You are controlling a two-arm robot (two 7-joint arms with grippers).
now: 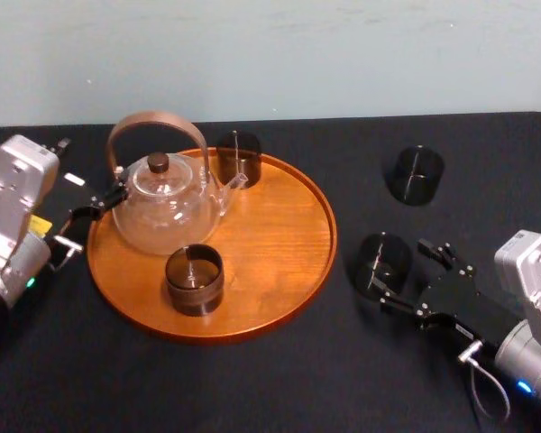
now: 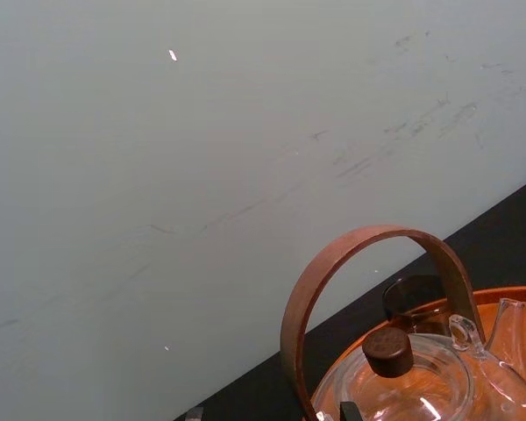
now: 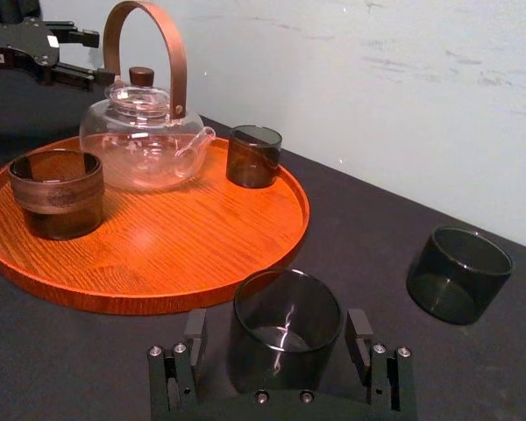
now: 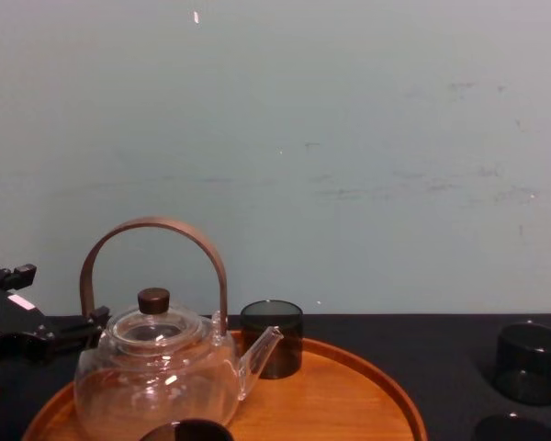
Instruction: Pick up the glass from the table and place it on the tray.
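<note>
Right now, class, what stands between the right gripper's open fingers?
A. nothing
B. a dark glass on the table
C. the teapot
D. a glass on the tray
B: the right gripper has one finger on each side of a dark glass that stands on the black table, just off the tray. The left gripper sits by the teapot.

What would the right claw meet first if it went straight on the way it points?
The dark glass on the table: it stands between the fingers of the open right claw. Beyond it, the line seems to reach the tray's rim. The left claw is beside the teapot.
</note>
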